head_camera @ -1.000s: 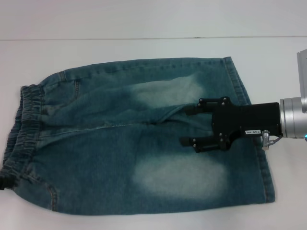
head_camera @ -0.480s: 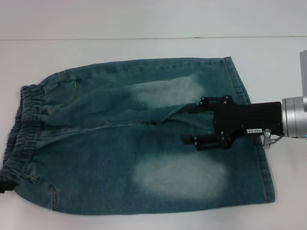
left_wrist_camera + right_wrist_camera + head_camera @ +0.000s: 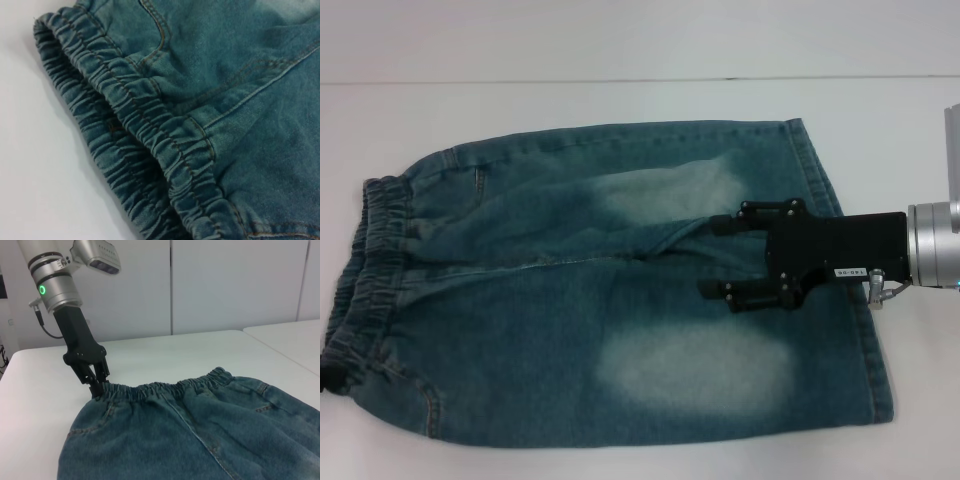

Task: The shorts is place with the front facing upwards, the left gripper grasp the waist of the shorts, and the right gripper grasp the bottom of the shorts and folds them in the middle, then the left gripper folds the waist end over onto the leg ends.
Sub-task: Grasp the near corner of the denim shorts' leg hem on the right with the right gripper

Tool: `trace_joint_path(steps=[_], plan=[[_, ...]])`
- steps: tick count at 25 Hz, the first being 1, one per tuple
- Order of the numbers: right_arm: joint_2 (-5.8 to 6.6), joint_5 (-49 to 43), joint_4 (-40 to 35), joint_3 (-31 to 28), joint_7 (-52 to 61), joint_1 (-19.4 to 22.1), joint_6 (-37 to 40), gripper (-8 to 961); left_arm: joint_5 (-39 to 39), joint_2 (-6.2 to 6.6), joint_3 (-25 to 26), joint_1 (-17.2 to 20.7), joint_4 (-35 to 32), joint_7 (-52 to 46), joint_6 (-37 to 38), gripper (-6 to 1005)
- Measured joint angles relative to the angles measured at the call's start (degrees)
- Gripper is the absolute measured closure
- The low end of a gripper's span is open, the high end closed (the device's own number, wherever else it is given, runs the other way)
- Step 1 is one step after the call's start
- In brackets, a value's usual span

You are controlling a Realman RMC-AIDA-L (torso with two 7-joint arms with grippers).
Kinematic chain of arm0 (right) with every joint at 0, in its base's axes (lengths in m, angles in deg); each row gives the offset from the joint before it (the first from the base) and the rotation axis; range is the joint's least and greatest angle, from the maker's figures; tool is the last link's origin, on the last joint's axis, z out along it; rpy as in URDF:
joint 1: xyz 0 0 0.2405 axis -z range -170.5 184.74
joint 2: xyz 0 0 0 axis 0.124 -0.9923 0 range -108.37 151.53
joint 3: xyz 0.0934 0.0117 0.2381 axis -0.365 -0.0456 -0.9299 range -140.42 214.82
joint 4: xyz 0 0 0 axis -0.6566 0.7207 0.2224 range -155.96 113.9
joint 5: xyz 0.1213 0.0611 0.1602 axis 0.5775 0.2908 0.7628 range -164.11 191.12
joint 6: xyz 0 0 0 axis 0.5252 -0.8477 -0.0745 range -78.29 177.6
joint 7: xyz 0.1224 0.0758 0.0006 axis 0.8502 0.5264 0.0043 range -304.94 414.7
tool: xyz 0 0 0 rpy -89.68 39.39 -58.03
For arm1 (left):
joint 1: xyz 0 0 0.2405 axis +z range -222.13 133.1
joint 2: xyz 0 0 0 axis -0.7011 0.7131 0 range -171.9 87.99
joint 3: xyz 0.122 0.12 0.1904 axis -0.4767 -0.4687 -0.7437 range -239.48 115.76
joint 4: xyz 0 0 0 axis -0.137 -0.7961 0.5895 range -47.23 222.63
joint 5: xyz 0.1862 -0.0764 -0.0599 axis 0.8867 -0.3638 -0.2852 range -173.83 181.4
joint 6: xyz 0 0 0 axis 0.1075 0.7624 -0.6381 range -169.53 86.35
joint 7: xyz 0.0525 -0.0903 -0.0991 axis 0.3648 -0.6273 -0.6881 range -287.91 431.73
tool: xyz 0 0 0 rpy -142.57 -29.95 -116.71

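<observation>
Shorts (image 3: pixel 610 320) lie flat on white table (image 3: pixel 620 110), front up, two faded pale patches showing; waist of the shorts (image 3: pixel 365 270) toward the robot's left, leg hems (image 3: pixel 845 270) toward its right. Right gripper (image 3: pixel 718 258) hovers over the leg end near the crotch seam, fingers spread apart, nothing between them; whether the tips touch the denim cannot be told. Left gripper (image 3: pixel 98 385) sits at one corner of the gathered waistband, fingertips down against the elastic edge, half open and still closing on the fabric; a firm pinch cannot be confirmed. Left wrist view shows puckered elastic waistband (image 3: pixel 150 145) close up, upper layer slightly parted from lower layer.
</observation>
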Motion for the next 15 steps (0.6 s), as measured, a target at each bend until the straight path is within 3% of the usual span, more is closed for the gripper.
trace_joint_path(steps=[10,15], plan=[[0.13,0.0,-0.3,-0.7,2.4,0.9,0.4,132,0.0,-0.01,0.0,0.0,0.0,-0.1,-0.1,935],[0.4,-1.4,-7.6,-0.2,11.4,3.9,2.1,132,0.2,-0.01,0.0,0.0,0.0,-0.2,-0.1,936]])
